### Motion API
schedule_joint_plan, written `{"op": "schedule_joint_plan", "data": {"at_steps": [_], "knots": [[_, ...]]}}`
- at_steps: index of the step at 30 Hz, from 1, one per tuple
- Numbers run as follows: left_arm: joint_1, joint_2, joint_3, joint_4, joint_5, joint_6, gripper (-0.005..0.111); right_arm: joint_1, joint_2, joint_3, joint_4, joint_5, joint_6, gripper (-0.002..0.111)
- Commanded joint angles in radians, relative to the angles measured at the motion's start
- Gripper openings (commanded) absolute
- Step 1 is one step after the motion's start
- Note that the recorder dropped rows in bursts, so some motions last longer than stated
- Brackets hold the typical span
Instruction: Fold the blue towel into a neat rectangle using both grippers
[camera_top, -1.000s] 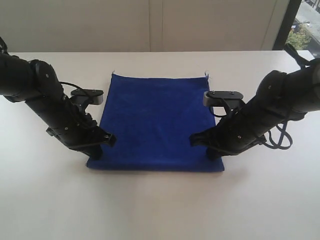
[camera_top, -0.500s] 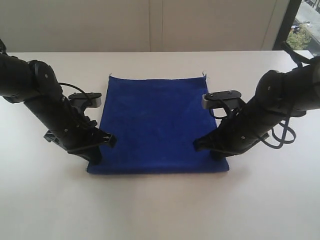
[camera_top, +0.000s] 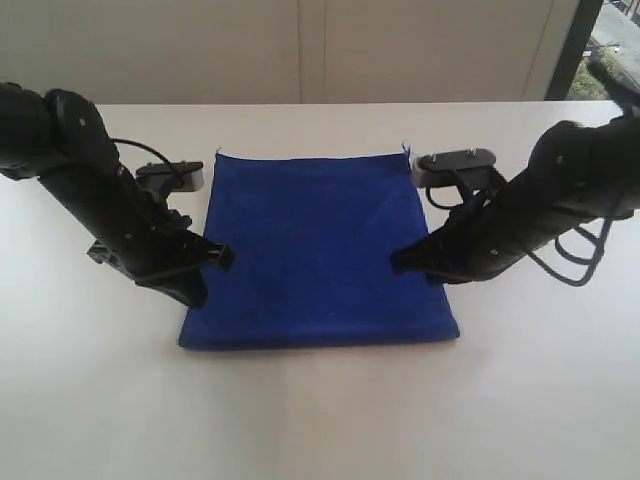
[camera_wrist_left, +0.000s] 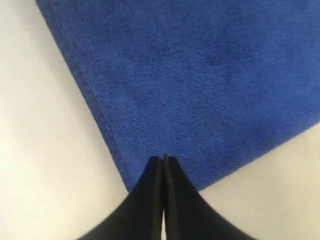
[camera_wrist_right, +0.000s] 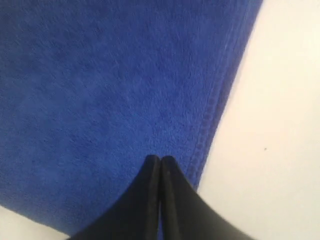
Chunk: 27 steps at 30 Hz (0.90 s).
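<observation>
Blue towel (camera_top: 315, 245) x1 on table (camera_top: 320, 420), 2 pincers, L pincer (camera_wrist_left: 163, 159) clenched, R pincer (camera_wrist_right: 160, 159) clenched, both empty

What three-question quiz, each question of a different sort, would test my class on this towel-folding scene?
1. True or false: the blue towel is crumpled into a heap.
2. Multiple choice: the left gripper has its jaws A) wide open, B) shut, C) clamped on a cup.
3. Fill in the blank: the towel lies on a ____ table.

Key
1. False: it lies spread flat.
2. B
3. white
</observation>
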Motion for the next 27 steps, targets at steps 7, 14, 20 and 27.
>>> {"op": "schedule_joint_plan", "data": {"at_steps": [7, 14, 20, 27], "knots": [[-0.005, -0.204, -0.044, -0.009, 0.252, 0.408, 0.000, 0.000, -0.268, 0.003, -0.094, 0.268, -0.277, 0.000], [-0.016, -0.162, 0.004, -0.008, 0.269, 0.757, 0.000, 0.000, -0.208, 0.005, -0.102, 0.293, -0.471, 0.001], [-0.016, -0.124, 0.040, -0.008, 0.181, 1.044, 0.023, 0.008, -0.113, 0.005, -0.101, 0.300, -0.839, 0.034], [-0.016, -0.074, 0.058, -0.008, 0.104, 1.189, 0.049, 0.010, -0.028, 0.005, -0.101, 0.261, -1.126, 0.043]]}}
